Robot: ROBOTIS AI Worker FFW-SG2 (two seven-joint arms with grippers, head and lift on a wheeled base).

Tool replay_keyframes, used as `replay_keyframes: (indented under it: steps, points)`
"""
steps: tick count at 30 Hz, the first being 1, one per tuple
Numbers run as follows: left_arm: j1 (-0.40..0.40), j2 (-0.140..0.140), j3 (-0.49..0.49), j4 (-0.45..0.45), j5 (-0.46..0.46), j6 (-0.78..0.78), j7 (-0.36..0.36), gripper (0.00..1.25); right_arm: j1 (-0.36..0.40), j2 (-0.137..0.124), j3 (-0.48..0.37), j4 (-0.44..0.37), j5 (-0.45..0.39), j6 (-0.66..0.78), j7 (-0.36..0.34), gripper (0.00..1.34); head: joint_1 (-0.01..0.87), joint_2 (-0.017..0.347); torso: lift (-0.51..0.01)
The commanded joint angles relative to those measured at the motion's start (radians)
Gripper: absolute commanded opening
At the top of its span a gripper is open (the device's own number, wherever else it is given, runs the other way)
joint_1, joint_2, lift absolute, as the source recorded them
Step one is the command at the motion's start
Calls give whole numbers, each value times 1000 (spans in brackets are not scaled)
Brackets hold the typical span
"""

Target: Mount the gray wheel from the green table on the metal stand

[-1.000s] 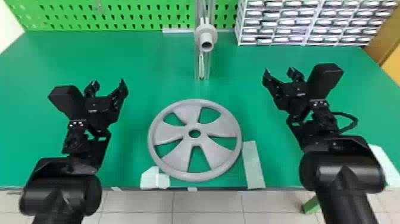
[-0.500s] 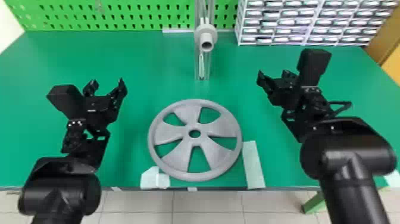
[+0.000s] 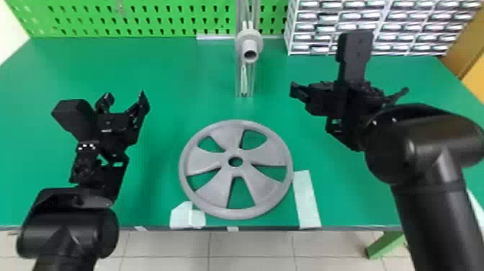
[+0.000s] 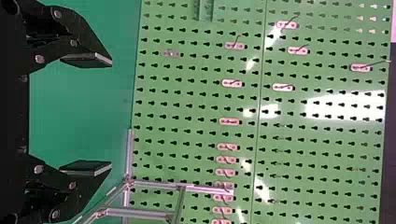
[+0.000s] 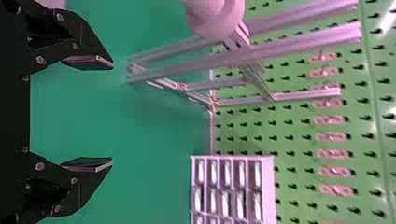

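Left tool (image 4: 111, 113) and right tool (image 5: 112, 113) gape empty; the wheel (image 3: 248, 157), flat on the table (image 3: 162, 72), may slide if nudged unevenly.

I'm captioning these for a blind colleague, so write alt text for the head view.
A gray wheel lies flat on a green table, between two open black grippers, left and right. Behind it rises the metal stand with a gray hub.
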Motion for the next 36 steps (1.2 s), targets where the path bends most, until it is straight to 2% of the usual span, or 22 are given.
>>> replay_keyframes:
  steps: [1,8,17,27,36]
  points:
    - [-6,2,2,-10,-20,4,0,775,-47,-7,14,-5,-125,124,-48,813,867,52,-100]
    - [-27,22,-13,-22,-45,23,0,775,-82,-17,8,9,-335,265,-187,813,867,52,-100]
    - [-47,55,-39,-22,-49,32,0,775,-125,-20,41,101,-507,349,-224,813,867,52,-100]
    - [-54,66,-47,-22,-53,38,0,776,-146,-35,63,167,-589,380,-227,813,867,52,-100]
    - [-57,71,-47,-22,-51,40,2,775,-153,-72,57,198,-609,411,-229,813,867,52,-100]
